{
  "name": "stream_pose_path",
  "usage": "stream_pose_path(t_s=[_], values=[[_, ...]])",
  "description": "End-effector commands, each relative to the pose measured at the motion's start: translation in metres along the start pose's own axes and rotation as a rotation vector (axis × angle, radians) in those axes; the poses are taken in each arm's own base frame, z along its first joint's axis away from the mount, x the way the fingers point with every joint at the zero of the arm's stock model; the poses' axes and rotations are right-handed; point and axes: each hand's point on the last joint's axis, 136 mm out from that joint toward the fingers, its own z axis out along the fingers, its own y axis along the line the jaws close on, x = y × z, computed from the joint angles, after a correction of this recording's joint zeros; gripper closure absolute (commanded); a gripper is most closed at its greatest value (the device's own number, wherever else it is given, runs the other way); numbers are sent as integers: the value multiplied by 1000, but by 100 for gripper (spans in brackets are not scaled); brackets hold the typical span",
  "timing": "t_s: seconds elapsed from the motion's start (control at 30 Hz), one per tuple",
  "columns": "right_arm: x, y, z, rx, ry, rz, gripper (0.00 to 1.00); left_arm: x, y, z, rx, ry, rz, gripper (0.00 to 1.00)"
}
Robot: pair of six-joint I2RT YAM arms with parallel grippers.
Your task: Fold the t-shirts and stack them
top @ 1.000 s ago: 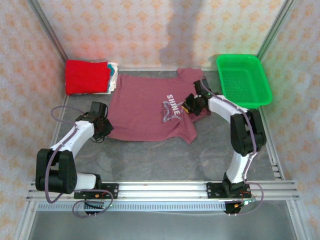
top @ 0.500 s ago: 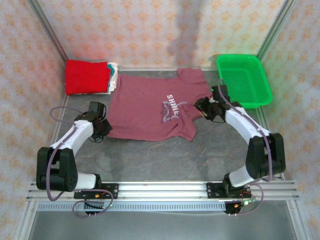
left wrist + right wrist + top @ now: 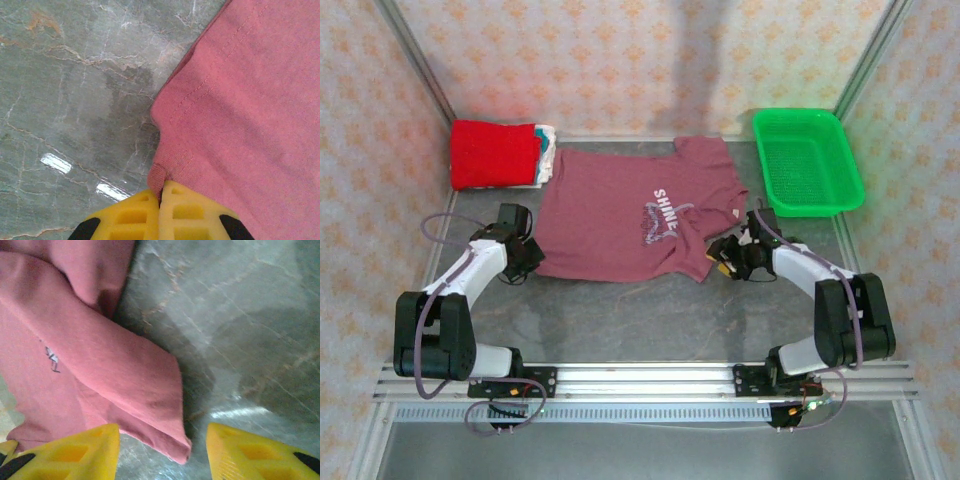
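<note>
Top external view: the maroon t-shirt (image 3: pixel 620 215) lies spread flat at the frame's centre on the grey table (image 3: pixel 640 310). A folded red shirt (image 3: pixel 492 152) sits on whitish shirts (image 3: pixel 548 150) at upper left, just beside the spread shirt's hem. A green basket (image 3: pixel 810 160) stands at upper right. The left gripper (image 3: pixel 525 262) sits at the shirt's lower left corner and the right gripper (image 3: pixel 722 258) at its lower right corner.

Left wrist view: the left gripper (image 3: pixel 160 194) is clenched on the puckered hem corner, bare stone at the frame's left.

Right wrist view: the right gripper (image 3: pixel 162 440) is released, and the shirt's corner lies loose between its spread fingers (image 3: pixel 75 447).
</note>
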Motion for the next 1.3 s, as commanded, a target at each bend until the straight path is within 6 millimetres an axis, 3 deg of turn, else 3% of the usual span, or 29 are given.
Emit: stream_pose_path(t_s=[0.0,0.17,0.33,0.5,0.6,0.77,0.83,0.93,1.0,1.07,1.1,1.17,1.27], values=[[0,11,13,-92,20,-6,57,0,1,-1,11,-9,0,100],[-1,20,18,-129,15,-5,67,3,4,-1,9,-7,-2,100],[-1,17,12,-111,-6,-8,85,2,4,-3,14,-19,-7,100],[7,20,-6,-93,-30,-11,97,2,4,-3,15,-19,-7,100],[21,25,-26,-41,-55,-42,100,2,3,-3,17,-21,-8,100],[54,15,-66,122,-127,-78,100,1,3,-1,18,-23,-6,100],[72,15,-73,154,-128,-122,100,2,3,1,17,-22,-6,100],[95,0,-75,255,-112,-160,100,2,2,3,21,-18,-6,100],[104,-13,-76,320,-122,-166,99,2,1,4,23,-17,-4,100],[105,-20,-83,352,-165,-181,87,2,1,5,23,-14,1,100],[103,-20,-87,353,-185,-180,82,1,1,5,23,-15,3,100],[98,-10,-96,314,-227,-202,63,1,1,5,21,-15,7,100],[82,-2,-112,310,-315,-231,54,1,1,6,19,-15,8,100]])
